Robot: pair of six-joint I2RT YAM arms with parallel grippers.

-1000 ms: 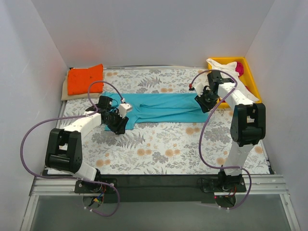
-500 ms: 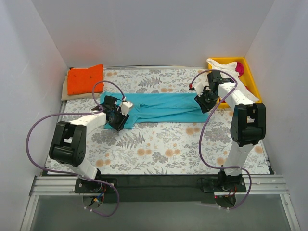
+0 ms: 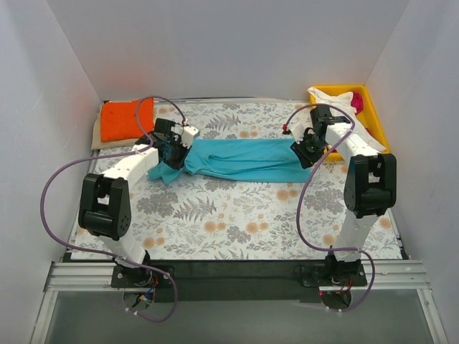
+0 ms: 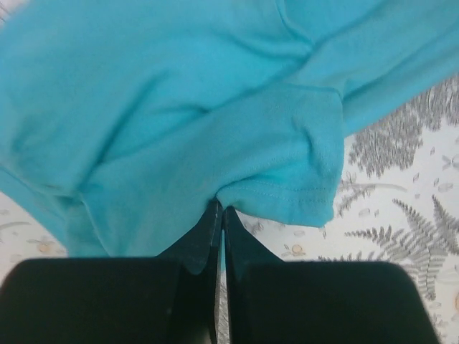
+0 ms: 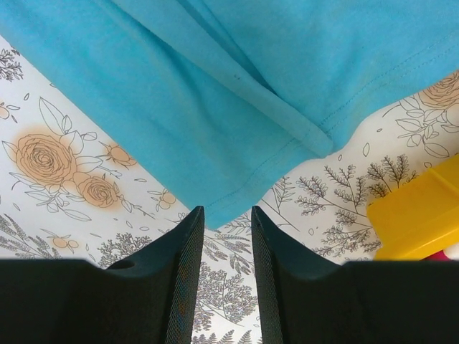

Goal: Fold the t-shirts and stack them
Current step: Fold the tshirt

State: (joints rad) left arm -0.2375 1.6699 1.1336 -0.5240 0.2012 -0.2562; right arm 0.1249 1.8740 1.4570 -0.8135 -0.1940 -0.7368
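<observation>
A teal-blue t-shirt (image 3: 240, 158) lies in a long band across the middle of the floral table cloth. My left gripper (image 3: 174, 153) is shut on the shirt's left end; the left wrist view shows the pinched cloth (image 4: 215, 143) bunched above the closed jaws. My right gripper (image 3: 304, 156) is open at the shirt's right end; in the right wrist view (image 5: 224, 215) a corner of the shirt (image 5: 237, 107) hangs just above the gap between the fingers. A folded orange t-shirt (image 3: 126, 118) lies at the back left. White (image 3: 331, 97) and magenta (image 3: 357, 102) shirts lie in the yellow tray.
The yellow plastic tray (image 3: 374, 123) stands at the back right, close to my right arm, and shows in the right wrist view (image 5: 423, 215). The orange shirt rests on a beige pad (image 3: 97, 136). White walls enclose the table on three sides.
My left gripper has moved back, dragging the shirt's left end towards the far side. The right gripper has stayed in place.
</observation>
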